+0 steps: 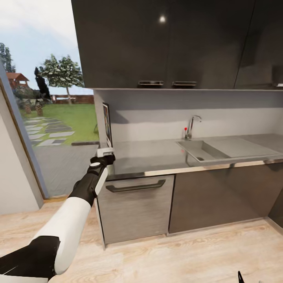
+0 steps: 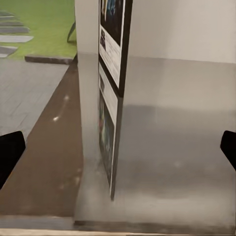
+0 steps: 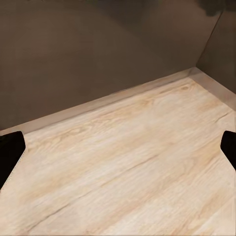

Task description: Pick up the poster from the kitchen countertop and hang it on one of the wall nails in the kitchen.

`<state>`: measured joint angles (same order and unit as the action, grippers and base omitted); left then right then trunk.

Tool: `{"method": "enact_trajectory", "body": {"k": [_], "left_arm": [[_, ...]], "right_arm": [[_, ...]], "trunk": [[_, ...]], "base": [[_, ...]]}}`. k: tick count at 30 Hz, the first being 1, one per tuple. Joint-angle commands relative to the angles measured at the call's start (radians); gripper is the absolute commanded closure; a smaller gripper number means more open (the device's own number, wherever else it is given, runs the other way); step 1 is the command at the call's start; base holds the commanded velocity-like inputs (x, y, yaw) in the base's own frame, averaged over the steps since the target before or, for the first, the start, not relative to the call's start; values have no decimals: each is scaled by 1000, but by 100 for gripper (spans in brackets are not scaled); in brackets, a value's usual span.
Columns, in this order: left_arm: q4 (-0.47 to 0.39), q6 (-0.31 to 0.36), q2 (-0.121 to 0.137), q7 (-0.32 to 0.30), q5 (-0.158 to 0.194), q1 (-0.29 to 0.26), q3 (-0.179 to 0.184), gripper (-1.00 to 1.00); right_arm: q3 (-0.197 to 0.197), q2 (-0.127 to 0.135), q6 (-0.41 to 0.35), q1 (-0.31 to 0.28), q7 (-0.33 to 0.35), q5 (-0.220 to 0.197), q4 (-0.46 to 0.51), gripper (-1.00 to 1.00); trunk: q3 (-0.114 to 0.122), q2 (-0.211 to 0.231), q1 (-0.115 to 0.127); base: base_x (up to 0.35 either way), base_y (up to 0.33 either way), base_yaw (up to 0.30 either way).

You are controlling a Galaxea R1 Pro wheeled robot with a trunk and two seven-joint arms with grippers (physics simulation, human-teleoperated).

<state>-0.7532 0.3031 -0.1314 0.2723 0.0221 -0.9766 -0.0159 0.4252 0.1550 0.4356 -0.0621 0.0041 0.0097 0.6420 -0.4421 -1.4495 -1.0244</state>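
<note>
The poster (image 1: pixel 107 124) stands on edge at the tabletop's (image 1: pixel 157 155) left end, edge-on to the left claw (image 2: pixel 118 147), which is spread wide and just short of it. The poster lines up between the 2 fingers (image 2: pixel 10 152); advancing straight should straddle the frame before closing. The right claw (image 3: pixel 118 147) hangs wide over the floor (image 3: pixel 128 172).

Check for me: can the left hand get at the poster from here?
Probably yes. The left hand is open at the countertop's end, and the poster stands edge-on between its fingers with nothing blocking.
</note>
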Motion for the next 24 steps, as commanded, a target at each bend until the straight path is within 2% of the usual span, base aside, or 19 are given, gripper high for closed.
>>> {"method": "enact_trajectory", "body": {"k": [1, 7, 14, 24], "left_arm": [[0, 5, -1, 2, 2, -1, -1, -100], [5, 3, 6, 1, 0, -1, -3, -100], [6, -1, 27, 1, -1, -1, -6, -100], [6, -3, 32, 1, -1, -1, -7, -100]], "right_arm": [[1, 0, 3, -1, 0, 1, -1, -100], [1, 0, 3, -1, 0, 1, -2, -100], [1, 0, 3, -1, 0, 2, -4, -100], [1, 0, 3, -1, 0, 2, -4, -100]], "trunk": [[-1, -1, -1], [-1, -1, -1], [-1, -1, -1], [-1, -1, -1]], "base": [[338, 0, 1], [338, 0, 0], [339, 0, 0], [332, 0, 0]]}}
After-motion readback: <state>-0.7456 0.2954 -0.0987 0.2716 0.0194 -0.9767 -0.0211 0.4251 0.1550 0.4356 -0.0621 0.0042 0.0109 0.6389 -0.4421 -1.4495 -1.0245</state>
